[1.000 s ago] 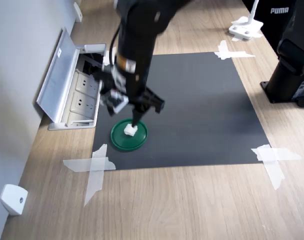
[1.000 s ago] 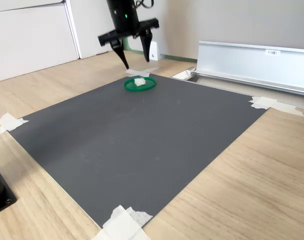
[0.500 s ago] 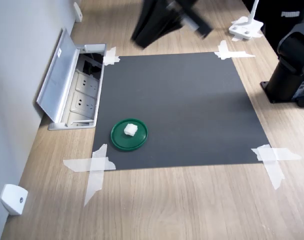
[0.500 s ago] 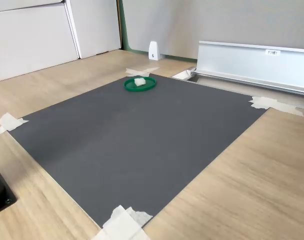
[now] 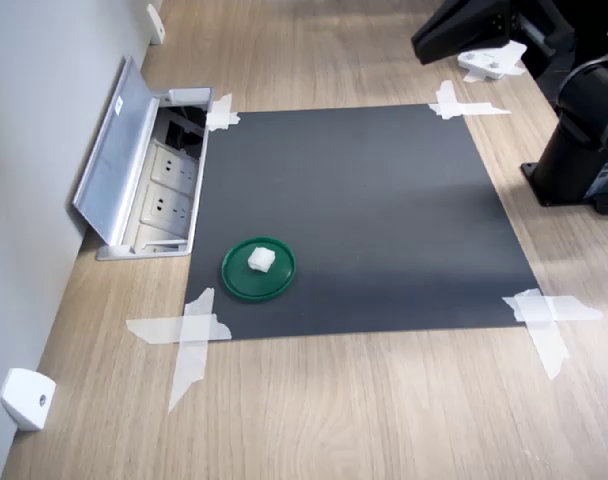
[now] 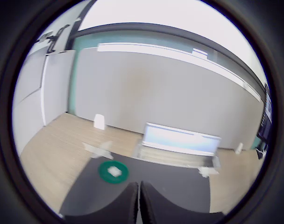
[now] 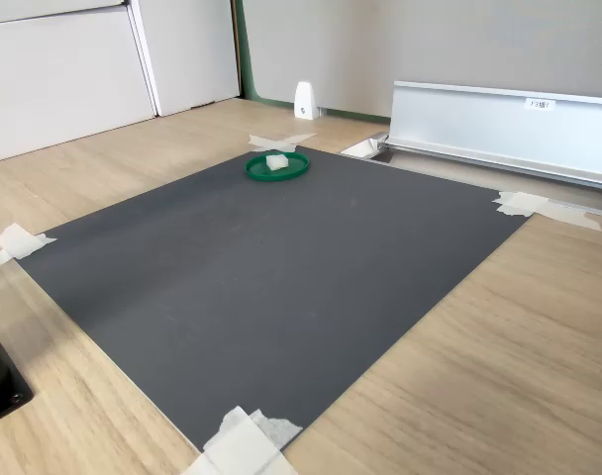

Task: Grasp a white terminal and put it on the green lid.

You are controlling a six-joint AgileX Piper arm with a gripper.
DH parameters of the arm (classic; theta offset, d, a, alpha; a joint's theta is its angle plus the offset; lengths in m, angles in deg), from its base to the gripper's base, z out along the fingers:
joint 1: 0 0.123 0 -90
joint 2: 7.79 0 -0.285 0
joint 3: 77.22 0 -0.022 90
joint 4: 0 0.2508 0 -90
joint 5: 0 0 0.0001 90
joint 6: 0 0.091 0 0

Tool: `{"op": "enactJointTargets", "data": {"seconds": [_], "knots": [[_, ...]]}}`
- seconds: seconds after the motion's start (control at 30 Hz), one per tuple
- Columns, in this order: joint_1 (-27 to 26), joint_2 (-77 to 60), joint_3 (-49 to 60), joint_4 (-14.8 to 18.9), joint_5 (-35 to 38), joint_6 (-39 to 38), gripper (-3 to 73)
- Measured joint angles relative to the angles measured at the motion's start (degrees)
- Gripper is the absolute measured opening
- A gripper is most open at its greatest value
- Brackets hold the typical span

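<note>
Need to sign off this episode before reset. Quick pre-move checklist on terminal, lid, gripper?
1. White terminal resting on the green lid: ok.
2. Terminal inside the rim, not overhanging: ok in both exterior views.
3. Lid on the black mat, near its corner: ok.
4. Gripper clear of lid: ok, far off in the wrist view.
5. Gripper empty: ok, the jaws are shut together on nothing.
6. Arm fully parked: cannot tell.

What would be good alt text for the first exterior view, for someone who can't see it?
A small white terminal sits on a round green lid near the corner of a dark mat taped to a wooden table. An open metal socket box lies at the first exterior view's left, and the dark robot arm is at the top right.
</note>
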Motion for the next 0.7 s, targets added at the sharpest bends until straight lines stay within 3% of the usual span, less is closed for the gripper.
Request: {"op": "enactJointTargets", "data": {"seconds": [0.13, 0.3, 0.7], "knots": [[-6.6, -6.1, 5.5, 0.0, 0.0, 0.0, -0.7], [-10.6, -13.7, 10.7, 0.2, 0.0, 0.1, -0.7], [-11.5, -24.7, 21.8, 1.5, 0.5, 0.1, -0.7]]}}
